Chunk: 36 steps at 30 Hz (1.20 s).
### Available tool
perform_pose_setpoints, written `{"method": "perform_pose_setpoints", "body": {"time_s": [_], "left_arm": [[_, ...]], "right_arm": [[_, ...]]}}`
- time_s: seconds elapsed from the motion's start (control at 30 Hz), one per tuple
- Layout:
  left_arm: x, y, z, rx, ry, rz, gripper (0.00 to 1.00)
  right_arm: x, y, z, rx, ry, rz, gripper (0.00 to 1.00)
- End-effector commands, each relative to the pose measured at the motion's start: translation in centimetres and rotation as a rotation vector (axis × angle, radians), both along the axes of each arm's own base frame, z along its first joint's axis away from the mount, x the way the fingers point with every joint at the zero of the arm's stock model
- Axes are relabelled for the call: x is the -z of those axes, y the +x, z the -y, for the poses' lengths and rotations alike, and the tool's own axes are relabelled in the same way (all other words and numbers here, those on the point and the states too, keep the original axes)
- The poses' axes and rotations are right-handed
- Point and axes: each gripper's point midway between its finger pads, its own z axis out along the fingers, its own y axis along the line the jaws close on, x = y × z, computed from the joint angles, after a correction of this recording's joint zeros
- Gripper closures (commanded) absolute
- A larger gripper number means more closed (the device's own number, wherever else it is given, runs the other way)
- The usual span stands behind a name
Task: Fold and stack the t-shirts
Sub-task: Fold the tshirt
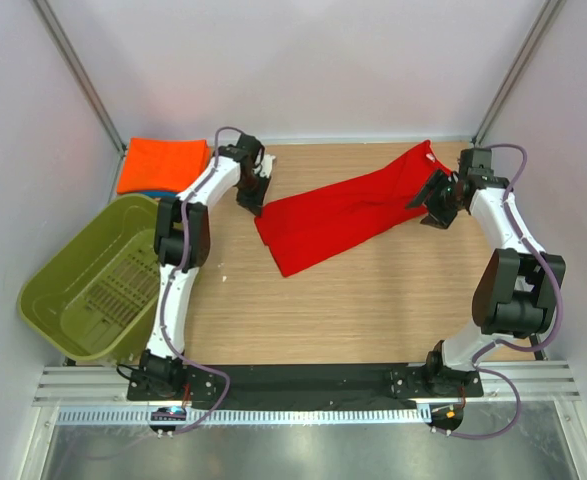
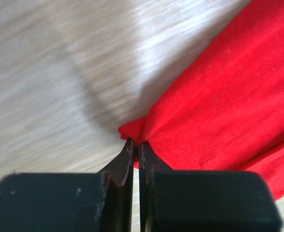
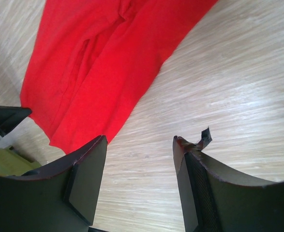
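Left wrist view: left gripper (image 2: 136, 145) pinches corner of red t-shirt (image 2: 219, 106).

You'll see the red t-shirt (image 1: 343, 215) lying as a long, rumpled band that slants from the middle toward the far right. A corner at its left end is pinched in the left gripper (image 2: 136, 147). Your orange t-shirt (image 1: 163, 160) sits folded flat at far left, on top of the blue t-shirt (image 1: 150, 192), of which only a sliver shows.
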Motion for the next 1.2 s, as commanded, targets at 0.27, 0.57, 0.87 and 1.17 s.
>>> {"method": "perform_pose_setpoints", "body": {"time_s": [0.27, 0.57, 0.87, 1.17], "left_arm": [[0.7, -9.3, -4.1, -0.186, 0.147, -0.198, 1.0], [-0.7, -16.5, -4.9, -0.335, 0.152, -0.241, 1.0], [-0.5, -20.3, -3.7, -0.345, 0.111, -0.273, 1.0], [-0.7, -22.2, -1.9, -0.436, -0.001, -0.291, 1.0]], "right_arm": [[2.7, -2.9, 1.5, 0.016, -0.065, -0.023, 0.39], [5.9, -0.1, 4.4, 0.156, 0.017, 0.023, 0.4], [6.8, 7.6, 5.6, 0.24, 0.19, 0.166, 0.43], [8.4, 13.9, 6.1, 0.213, 0.29, 0.238, 0.44]]}}
